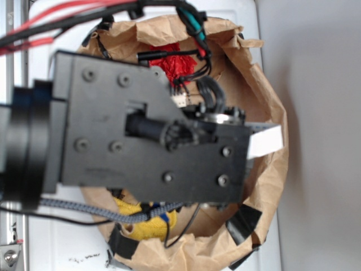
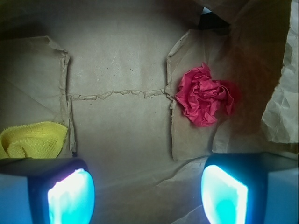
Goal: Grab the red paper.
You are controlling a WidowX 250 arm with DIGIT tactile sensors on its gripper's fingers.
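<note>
Surface: white table (image 1: 316,84) under an open brown paper bag (image 2: 121,56) | Around: yellow cloth (image 2: 35,139) on the bag floor, just ahead of the claw's left finger (image 2: 70,196) | Target: red paper (image 2: 204,95) on the bag floor, ahead of and slightly inside the right finger (image 2: 224,193), nothing between, not touching | Claw (image 2: 147,196): spread wide, empty.

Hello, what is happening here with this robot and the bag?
The robot's arm hangs over an open brown paper bag. In the wrist view its gripper is open and empty above the bag's floor. The red paper lies crumpled on that floor, ahead and to the right, untouched. A yellow cloth lies at the left. Nothing is grasped yet.
</note>
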